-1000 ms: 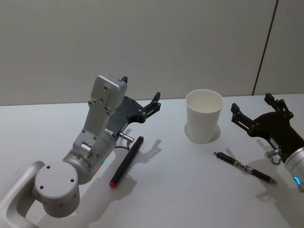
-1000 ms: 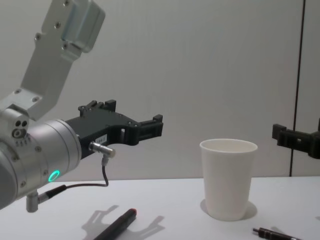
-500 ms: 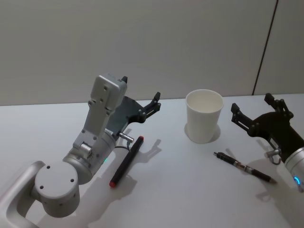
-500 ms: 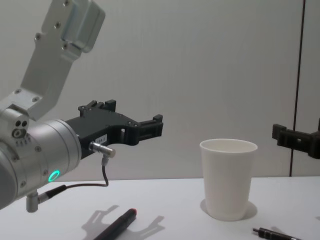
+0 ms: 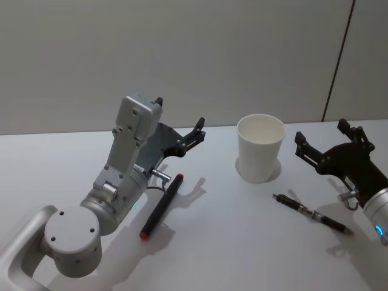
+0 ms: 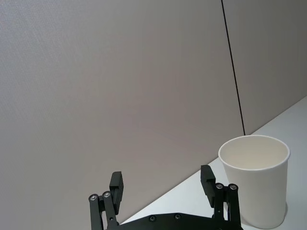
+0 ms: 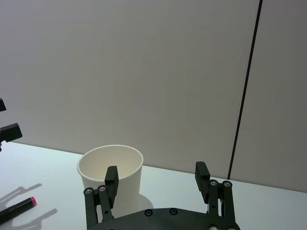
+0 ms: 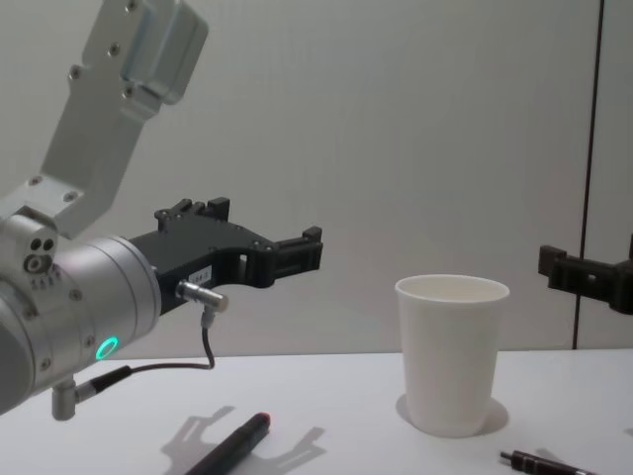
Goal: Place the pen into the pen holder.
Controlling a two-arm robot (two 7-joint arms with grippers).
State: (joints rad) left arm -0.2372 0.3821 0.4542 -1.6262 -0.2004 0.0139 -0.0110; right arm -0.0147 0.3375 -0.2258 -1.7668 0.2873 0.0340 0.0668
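The pen holder [image 5: 260,148] is a white paper cup, upright and empty, on the white table right of centre. A thick black pen with a red end [image 5: 160,206] lies on the table under my left arm. A thin black pen [image 5: 312,213] lies to the right of the cup. My left gripper [image 5: 180,113] hovers open above the thick pen, pointing toward the cup. My right gripper [image 5: 321,131] hovers open to the right of the cup, above the thin pen. The left wrist view has the cup [image 6: 255,182] beyond the left gripper [image 6: 162,181]. Neither gripper touches anything.
A grey wall [image 5: 194,54] with a dark vertical seam rises behind the table's far edge. The table [image 5: 242,242] is bare white around the pens and cup. In the chest view the cup [image 8: 452,356] stands between both grippers.
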